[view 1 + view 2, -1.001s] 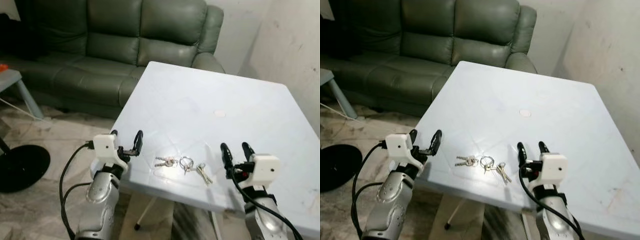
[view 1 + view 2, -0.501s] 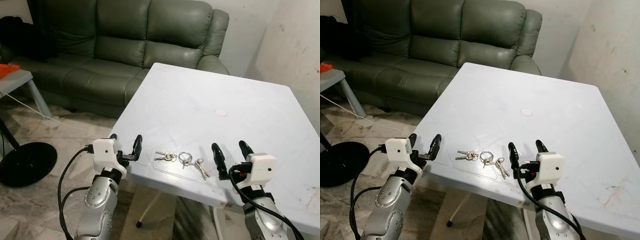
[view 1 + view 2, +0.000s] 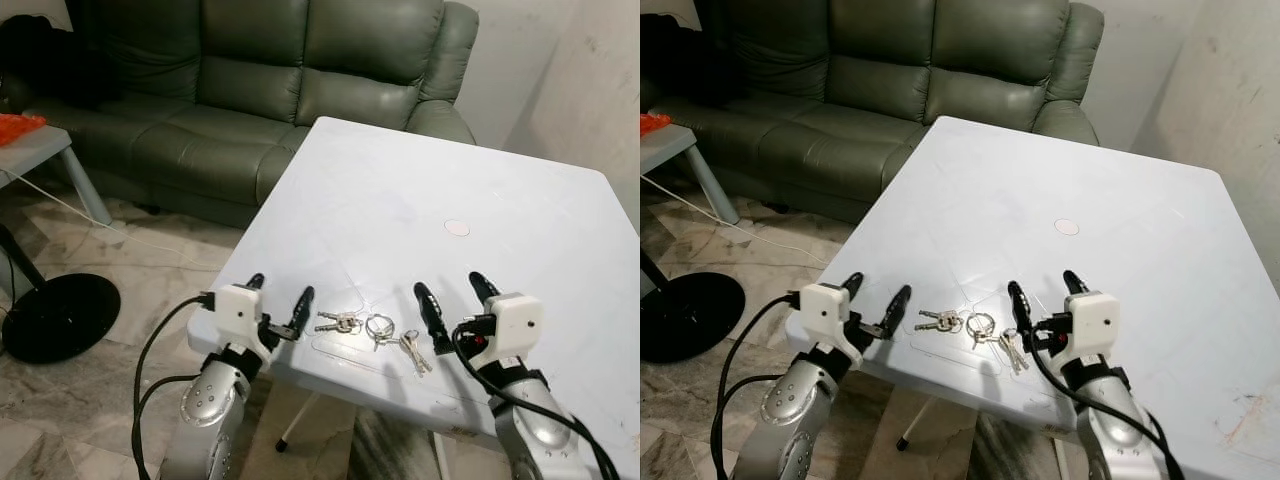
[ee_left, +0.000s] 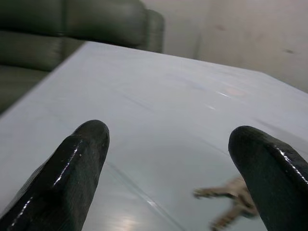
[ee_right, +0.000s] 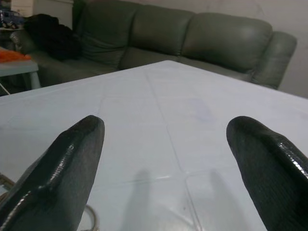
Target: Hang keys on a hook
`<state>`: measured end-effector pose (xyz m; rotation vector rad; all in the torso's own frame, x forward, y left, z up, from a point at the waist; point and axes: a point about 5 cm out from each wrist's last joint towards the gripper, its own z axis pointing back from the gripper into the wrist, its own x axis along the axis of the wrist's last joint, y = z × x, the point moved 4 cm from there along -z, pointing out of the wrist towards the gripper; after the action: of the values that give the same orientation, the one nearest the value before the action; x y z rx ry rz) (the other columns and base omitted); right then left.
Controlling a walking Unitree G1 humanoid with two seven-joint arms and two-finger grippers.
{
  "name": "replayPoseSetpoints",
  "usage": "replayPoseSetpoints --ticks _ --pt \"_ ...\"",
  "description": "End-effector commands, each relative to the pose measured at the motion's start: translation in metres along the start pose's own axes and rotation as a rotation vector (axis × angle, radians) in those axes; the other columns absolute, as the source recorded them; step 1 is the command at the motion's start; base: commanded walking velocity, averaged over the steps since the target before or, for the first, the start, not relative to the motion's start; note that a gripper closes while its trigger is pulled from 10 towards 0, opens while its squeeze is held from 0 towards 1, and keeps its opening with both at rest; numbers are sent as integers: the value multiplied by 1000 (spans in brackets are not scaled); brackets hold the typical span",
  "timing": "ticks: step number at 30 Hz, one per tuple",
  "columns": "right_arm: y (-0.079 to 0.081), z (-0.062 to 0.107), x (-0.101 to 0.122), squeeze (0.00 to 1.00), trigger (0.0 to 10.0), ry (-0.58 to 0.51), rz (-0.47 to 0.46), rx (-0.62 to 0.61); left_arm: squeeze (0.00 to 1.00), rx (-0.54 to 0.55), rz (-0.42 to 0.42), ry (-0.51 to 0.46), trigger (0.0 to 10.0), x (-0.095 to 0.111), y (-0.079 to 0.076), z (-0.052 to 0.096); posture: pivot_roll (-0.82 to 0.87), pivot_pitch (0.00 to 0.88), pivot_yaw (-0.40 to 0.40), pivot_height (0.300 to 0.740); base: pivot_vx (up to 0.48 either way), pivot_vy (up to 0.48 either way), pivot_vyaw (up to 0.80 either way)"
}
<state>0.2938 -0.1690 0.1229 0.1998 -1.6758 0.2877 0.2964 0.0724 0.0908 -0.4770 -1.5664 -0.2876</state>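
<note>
A bunch of keys (image 3: 372, 328) on a ring lies flat on the white table (image 3: 420, 210), close to its front edge. My left gripper (image 3: 276, 304) hovers open just left of the keys, at the table's corner; the keys (image 4: 236, 199) show blurred beyond its fingers (image 4: 77, 166). My right gripper (image 3: 452, 304) stands open just right of the keys, low over the tabletop, with nothing between its fingers (image 5: 67, 166). Part of the key ring (image 5: 89, 219) peeks in beside them.
A green leather sofa (image 3: 270, 90) stands behind the table. A black round base (image 3: 55, 315) rests on the marble floor at the left, beside a small table (image 3: 35, 140) with an orange item. A small round mark (image 3: 457, 228) sits mid-table. A pale wall rises at the right.
The camera has shifted, and the table sits nearer. Both grippers have drawn in toward the keys from either side, and the right gripper's fingers have spread wider.
</note>
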Motion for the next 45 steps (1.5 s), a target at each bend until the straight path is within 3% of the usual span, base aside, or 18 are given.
replayPoseSetpoints --ticks 1,11,21,34,35,36,37,38,43,44,45 --pt "-3 0 -4 0 10000 23 -3 11 0 -32 -7 2 10000 1 -6 0 -33 18 -84 740 0 0 0" --pt "-8 -3 -4 0 10000 84 47 192 0 -107 -21 31 10000 -5 -23 4 -34 20 -85 740 0 0 0" --pt "11 -4 -24 0 10000 184 60 373 0 -127 -18 37 10000 -6 -31 9 -30 40 -87 740 0 0 0" --pt "28 -14 -45 0 10000 238 -11 426 0 -114 -23 38 10000 -4 -30 10 -17 50 -91 740 0 0 0" --pt "29 -15 -46 0 6941 234 -37 433 0 -114 -24 38 10000 -4 -30 10 -15 48 -91 740 0 0 0" --pt "29 -15 -46 0 6941 234 -37 433 0 -114 -24 38 10000 -4 -30 10 -15 48 -91 740 0 0 0" --pt "29 -16 -46 0 1961 234 -37 434 0 -112 -24 38 10000 -4 -30 10 -13 47 -92 740 0 0 0" --pt "27 -17 -46 0 0 227 -45 430 0 -111 -24 37 10000 -4 -30 10 -12 46 -93 740 0 0 0" --pt "20 -18 -50 0 0 241 -28 415 0 -107 -21 36 10000 -4 -30 10 -10 47 -95 740 0 0 0" --pt "15 -19 -53 0 2235 259 -10 396 0 -106 -22 36 10000 -4 -30 10 -10 47 -95 740 0 0 0" --pt "15 -19 -53 0 2235 259 -10 396 0 -106 -22 36 10000 -4 -30 10 -10 47 -95 740 0 0 0"
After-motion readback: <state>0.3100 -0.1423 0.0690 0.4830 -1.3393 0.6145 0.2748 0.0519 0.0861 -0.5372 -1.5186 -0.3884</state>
